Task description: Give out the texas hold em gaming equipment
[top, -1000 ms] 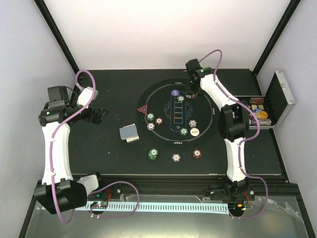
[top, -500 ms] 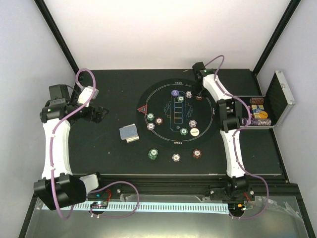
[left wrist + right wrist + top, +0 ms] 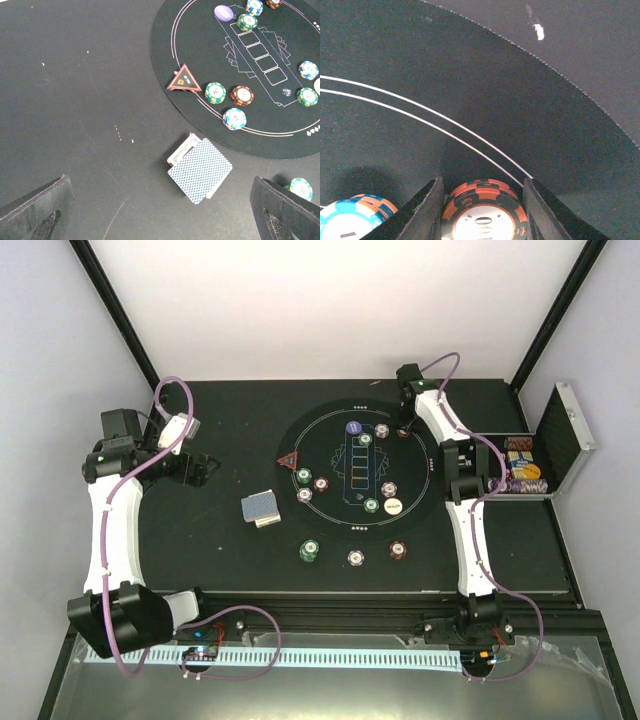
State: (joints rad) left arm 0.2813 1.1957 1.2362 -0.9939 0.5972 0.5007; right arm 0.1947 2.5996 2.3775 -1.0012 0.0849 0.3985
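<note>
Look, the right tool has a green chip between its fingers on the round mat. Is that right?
Not quite. The chip between the right tool fingers is brown-red with black, not green. It does sit on the round mat. The right wrist view shows it up close.

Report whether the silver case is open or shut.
Open. In the top view the case has its lid swung up on the right, and stacked chips show inside it.
</note>
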